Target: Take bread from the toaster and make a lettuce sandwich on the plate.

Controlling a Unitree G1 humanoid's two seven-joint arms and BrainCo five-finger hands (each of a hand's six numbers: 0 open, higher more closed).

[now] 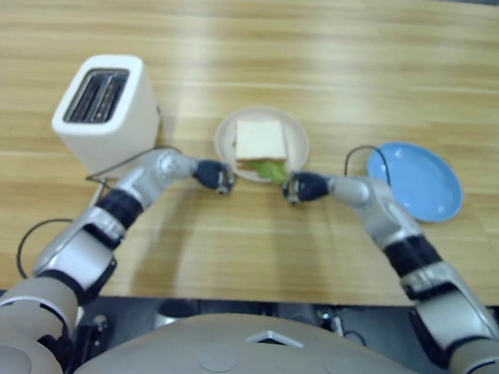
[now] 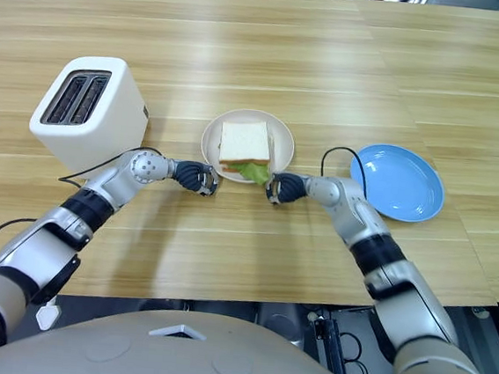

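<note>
Flanking the plate (image 2: 209, 146) on the tabletop (image 2: 253, 240), my left hand (image 2: 197, 179) and right hand (image 2: 283, 188) are curled, holding nothing. Bread (image 2: 243, 140) covers lettuce (image 2: 253, 171), which pokes out beside right hand. Toaster (image 2: 89, 110) beyond left hand; blue plate (image 2: 400, 182) outboard of right.

No readable words, numbers or signs are showing on the toaster (image 2: 89, 110), the cream plate (image 2: 283, 139), the blue plate (image 2: 400, 182) or the table (image 2: 288, 58).

Sandwich (image 2: 245, 142) on plate (image 2: 210, 144), toaster (image 2: 89, 111) L
</note>
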